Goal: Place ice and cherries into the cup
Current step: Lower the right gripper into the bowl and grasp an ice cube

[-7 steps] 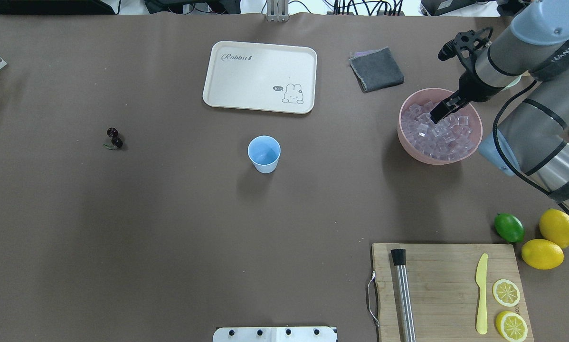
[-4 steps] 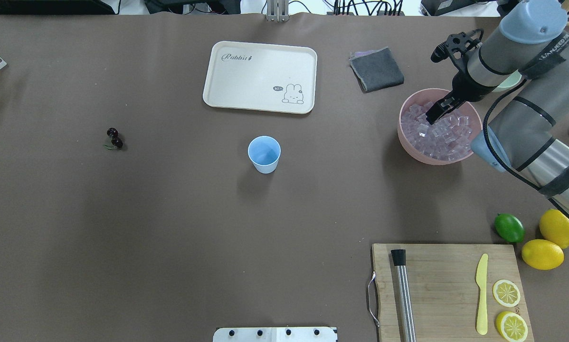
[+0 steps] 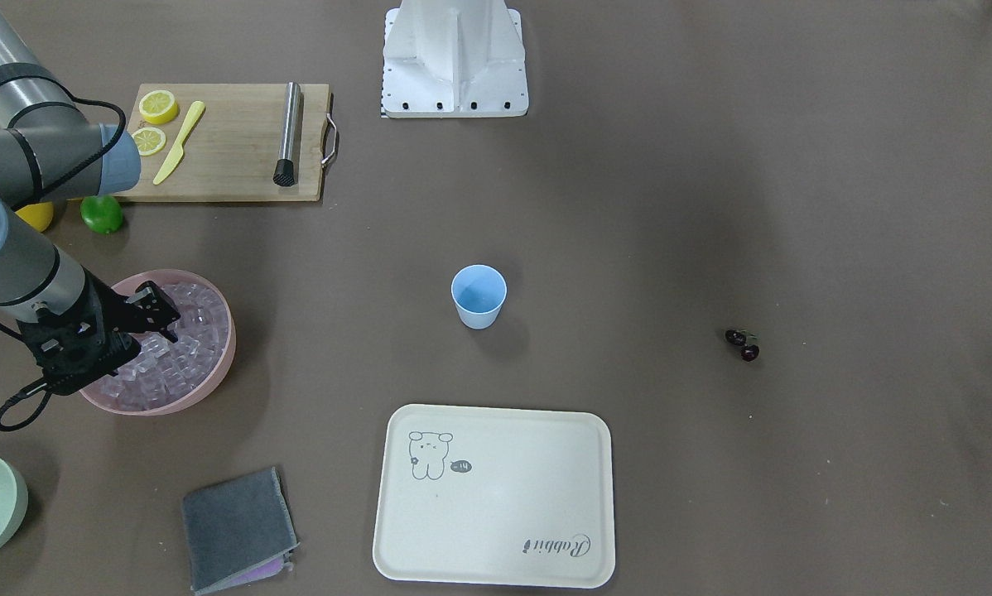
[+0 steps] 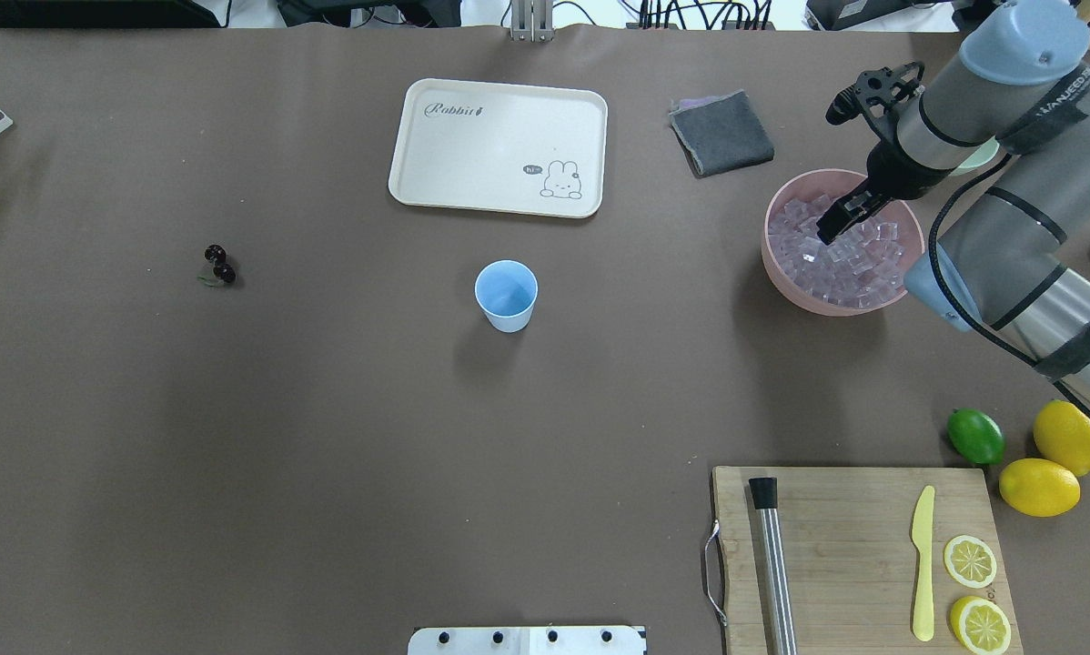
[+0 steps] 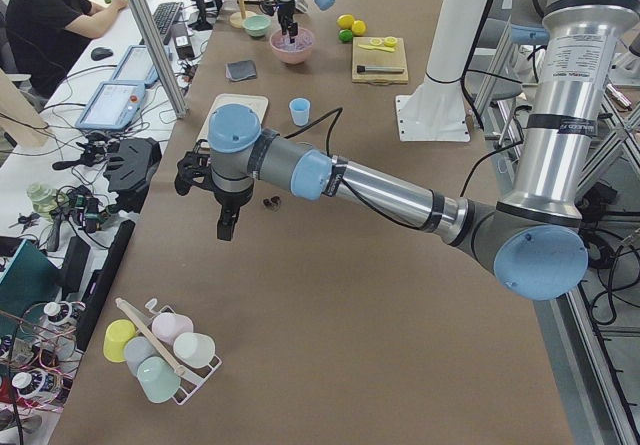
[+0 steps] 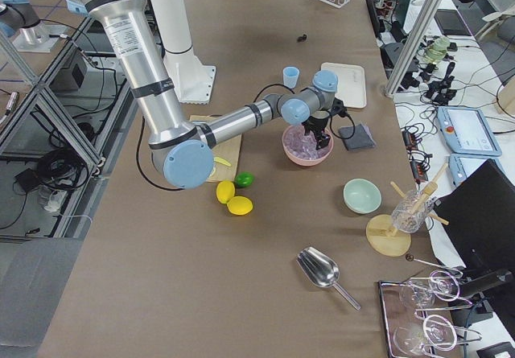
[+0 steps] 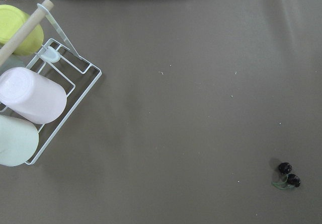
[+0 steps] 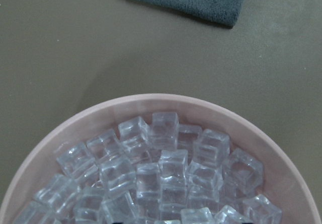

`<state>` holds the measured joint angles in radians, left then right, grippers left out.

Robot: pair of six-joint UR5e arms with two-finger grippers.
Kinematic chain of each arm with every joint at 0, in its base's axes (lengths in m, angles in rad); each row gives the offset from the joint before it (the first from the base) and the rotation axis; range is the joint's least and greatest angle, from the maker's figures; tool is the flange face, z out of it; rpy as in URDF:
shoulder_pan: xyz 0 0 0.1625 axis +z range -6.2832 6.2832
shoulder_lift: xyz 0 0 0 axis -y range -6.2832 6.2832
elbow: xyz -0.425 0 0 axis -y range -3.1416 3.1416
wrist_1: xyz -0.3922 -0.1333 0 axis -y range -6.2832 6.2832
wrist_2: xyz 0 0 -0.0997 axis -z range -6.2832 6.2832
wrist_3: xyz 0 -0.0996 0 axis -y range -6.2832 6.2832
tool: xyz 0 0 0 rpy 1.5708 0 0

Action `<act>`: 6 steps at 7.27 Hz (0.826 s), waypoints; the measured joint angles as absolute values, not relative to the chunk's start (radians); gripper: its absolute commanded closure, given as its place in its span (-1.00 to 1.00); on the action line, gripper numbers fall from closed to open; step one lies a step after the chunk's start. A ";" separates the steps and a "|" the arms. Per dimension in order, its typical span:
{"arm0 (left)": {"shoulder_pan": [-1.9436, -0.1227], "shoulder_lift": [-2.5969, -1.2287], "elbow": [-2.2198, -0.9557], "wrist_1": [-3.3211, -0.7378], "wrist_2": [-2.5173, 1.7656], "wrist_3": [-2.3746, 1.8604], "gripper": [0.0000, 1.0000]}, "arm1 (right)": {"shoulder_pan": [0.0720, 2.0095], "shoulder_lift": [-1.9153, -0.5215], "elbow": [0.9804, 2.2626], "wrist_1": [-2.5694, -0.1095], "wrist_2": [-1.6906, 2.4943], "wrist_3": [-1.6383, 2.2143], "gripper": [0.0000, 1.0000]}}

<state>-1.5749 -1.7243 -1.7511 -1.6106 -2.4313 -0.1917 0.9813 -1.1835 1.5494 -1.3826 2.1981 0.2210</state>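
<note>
The light-blue cup [image 4: 507, 293] stands upright mid-table and looks empty; it also shows in the front view [image 3: 479, 295]. The ice [image 4: 841, 264] fills a pink bowl [image 4: 782, 273] at the right, seen close in the right wrist view [image 8: 161, 178]. My right gripper [image 4: 832, 227] points down into the far side of the bowl, its fingers wide apart among the cubes [image 3: 161, 310]. The cherries [image 4: 220, 264] lie far left on the table, also in the left wrist view [image 7: 289, 174]. My left gripper [image 5: 228, 227] hangs above the table near the cherries; I cannot tell whether it is open.
A cream tray [image 4: 499, 146] lies behind the cup and a grey cloth [image 4: 721, 133] near the bowl. A cutting board [image 4: 863, 546] with muddler, knife and lemon slices is front right, beside a lime [image 4: 975, 436] and lemons. A cup rack [image 7: 30, 108] is at the far left.
My right gripper shifted a little left over the ice bowl, then slightly back and down into the cubes. The cup and cherries have not moved.
</note>
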 measured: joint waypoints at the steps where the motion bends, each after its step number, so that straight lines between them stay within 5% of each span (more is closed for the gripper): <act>1: -1.575 -1.724 -1.753 -1.611 -2.431 -0.192 -0.96 | 0.981 -1.186 1.548 -1.383 2.200 0.220 -0.66; 5: -1.577 -1.724 -1.757 -1.611 -2.432 -0.192 -0.96 | 0.968 -1.193 1.524 -1.365 2.198 0.220 -0.58; 6: -1.576 -1.724 -1.757 -1.611 -2.432 -0.192 -0.96 | 0.963 -1.194 1.515 -1.363 2.195 0.220 -0.33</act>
